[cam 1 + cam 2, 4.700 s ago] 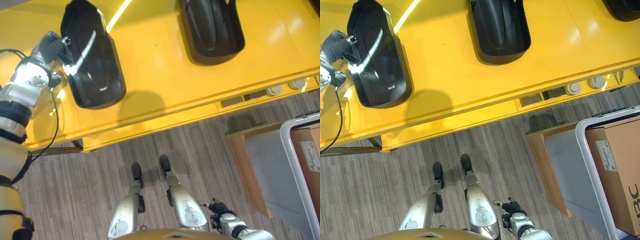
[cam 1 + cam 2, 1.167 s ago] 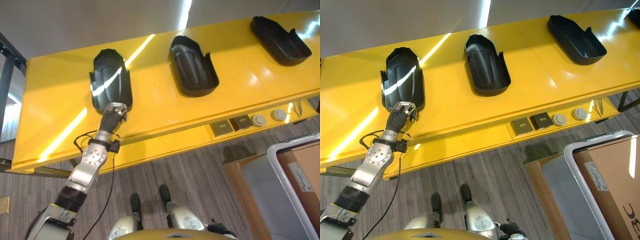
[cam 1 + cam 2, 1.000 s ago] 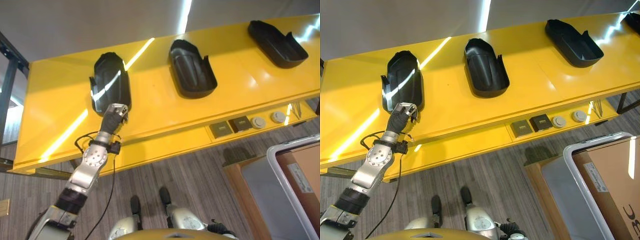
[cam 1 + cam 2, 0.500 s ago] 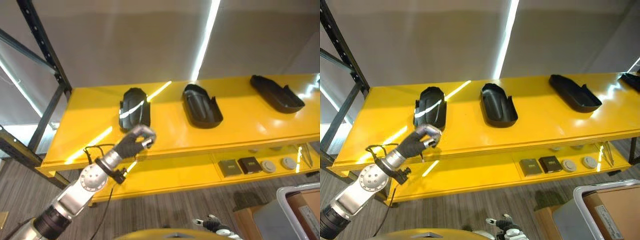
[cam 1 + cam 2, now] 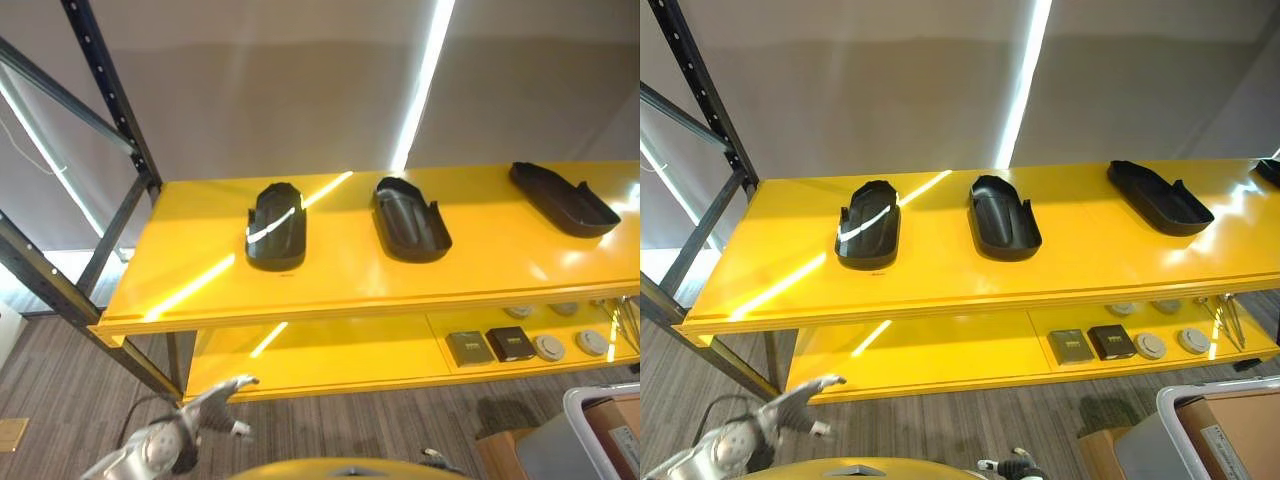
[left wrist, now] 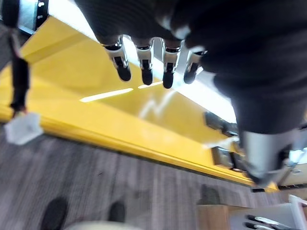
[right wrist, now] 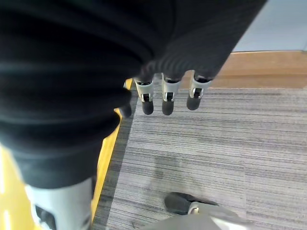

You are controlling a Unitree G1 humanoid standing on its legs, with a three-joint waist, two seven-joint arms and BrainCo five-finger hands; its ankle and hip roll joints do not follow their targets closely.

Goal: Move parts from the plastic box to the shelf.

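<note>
Four black moulded parts lie on the top board of the yellow shelf (image 5: 200, 270): a left part (image 5: 276, 225), a middle part (image 5: 410, 218), a right part (image 5: 562, 198) and one at the far right edge of view. My left hand (image 5: 218, 393) hangs low in front of the shelf's lower board, well below the left part, with its fingers (image 6: 144, 62) relaxed and nothing in them. My right hand (image 7: 165, 98) hangs over the carpet, fingers loose and empty. The grey plastic box (image 5: 1180, 430) stands at the lower right with a cardboard carton (image 5: 1230, 430) in it.
The lower board carries two dark square pieces (image 5: 468, 347) and several round ones (image 5: 548, 346). A black slotted post (image 5: 110, 110) and a diagonal brace (image 5: 60, 290) stand at the shelf's left end. Grey carpet lies in front.
My left hand has come off the left part and dropped below the shelf's front edge. The camera has tilted up, so the whole shelf and the wall show.
</note>
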